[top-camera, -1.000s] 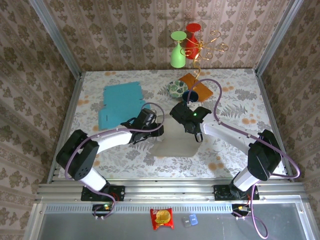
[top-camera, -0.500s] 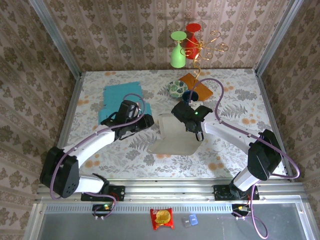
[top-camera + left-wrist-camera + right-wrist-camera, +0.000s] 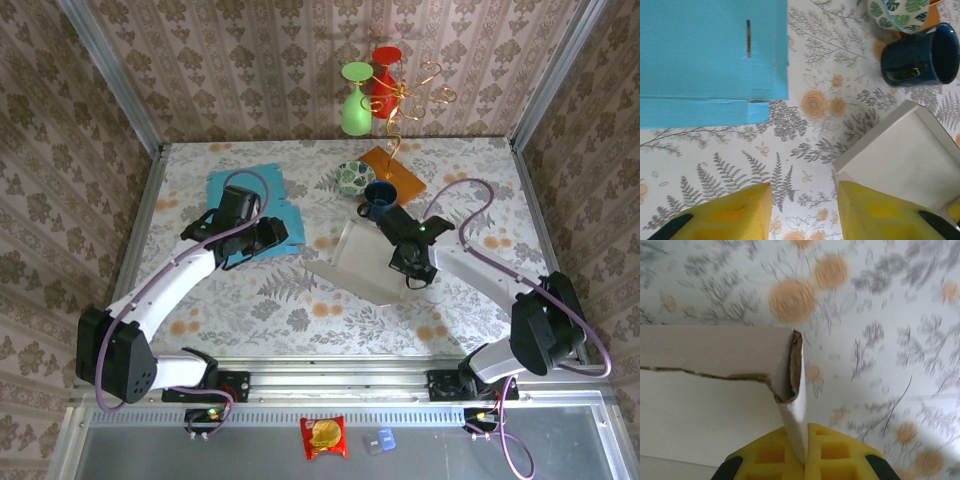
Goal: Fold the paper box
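The white paper box (image 3: 360, 262) lies tilted mid-table, partly formed with raised walls. My right gripper (image 3: 411, 266) is shut on its right wall. In the right wrist view the thin white wall (image 3: 792, 405) runs down between the closed yellow pads of the gripper (image 3: 805, 460). My left gripper (image 3: 266, 236) hangs open over the table by the near right corner of a flat teal cardboard sheet (image 3: 245, 200). In the left wrist view its yellow fingers (image 3: 735, 215) stand apart with only tablecloth between them (image 3: 805, 200), and the white box (image 3: 905, 160) sits to their right.
A dark blue mug (image 3: 379, 194) (image 3: 920, 55) stands just behind the white box, with a leaf-patterned bowl (image 3: 351, 177) and an orange sheet (image 3: 395, 172) beyond it. A wire stand holds a green glass (image 3: 356, 100) and a red one at the back wall.
My left arm has swung back and left, away from the white box to the teal sheet. My right gripper has dragged the white box to the right, still holding it.
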Controlling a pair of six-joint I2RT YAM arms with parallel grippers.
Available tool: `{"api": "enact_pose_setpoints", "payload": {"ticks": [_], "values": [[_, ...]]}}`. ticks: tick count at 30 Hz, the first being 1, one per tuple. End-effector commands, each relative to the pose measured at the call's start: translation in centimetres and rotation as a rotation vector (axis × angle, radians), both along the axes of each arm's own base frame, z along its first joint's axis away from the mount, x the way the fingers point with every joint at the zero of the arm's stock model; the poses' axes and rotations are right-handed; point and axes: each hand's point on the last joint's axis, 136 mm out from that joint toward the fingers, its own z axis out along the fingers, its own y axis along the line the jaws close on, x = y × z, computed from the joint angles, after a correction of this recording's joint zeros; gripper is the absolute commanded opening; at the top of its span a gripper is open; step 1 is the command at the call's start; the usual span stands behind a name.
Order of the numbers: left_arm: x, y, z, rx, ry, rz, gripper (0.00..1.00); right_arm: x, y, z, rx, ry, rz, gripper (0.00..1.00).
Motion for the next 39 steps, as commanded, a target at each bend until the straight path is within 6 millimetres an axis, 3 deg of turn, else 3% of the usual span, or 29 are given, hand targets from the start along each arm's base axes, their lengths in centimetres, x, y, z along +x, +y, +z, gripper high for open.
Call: {"api": "enact_pose_setpoints", "payload": {"ticks": [1,5,10,21,24,31,35,39], "values": [[-1.5,1.6,-0.9,0.059,0.027,-0.009,0.39,-2.4,1.9,-1.3,0.207,0.061,-0.208,0.00],[-2.6,1.9,-2.4,0.057,0.063,-0.006,0.36,-4.4,2.4,-3.9,0.370,0.073,-0.430,0.00],[-3.8,1.2,-3.8,0.007,0.104,-0.016,0.31,-5.0,2.9,-5.7,0.496,0.057,-0.616,0.00],[-5.5,-6.7,-6.2,-0.133,0.139,-0.134,0.28,-5.1,5.7,-7.0,0.609,0.151,-0.765,0.00],[-5.3,-8.2,-6.8,-0.152,0.143,-0.146,0.28,-5.3,6.1,-7.2,0.617,0.171,-0.767,0.13],[-5.0,-10.3,-7.4,-0.156,0.145,-0.183,0.28,-5.4,6.1,-5.9,0.624,0.154,-0.713,0.42],[-4.8,-10.9,-7.5,-0.156,0.140,-0.188,0.27,-4.7,5.2,-3.3,0.583,0.094,-0.594,0.59],[-4.5,-11.2,-7.4,-0.159,0.128,-0.184,0.27,-3.2,3.8,0.5,0.526,-0.006,-0.429,0.67]]}}
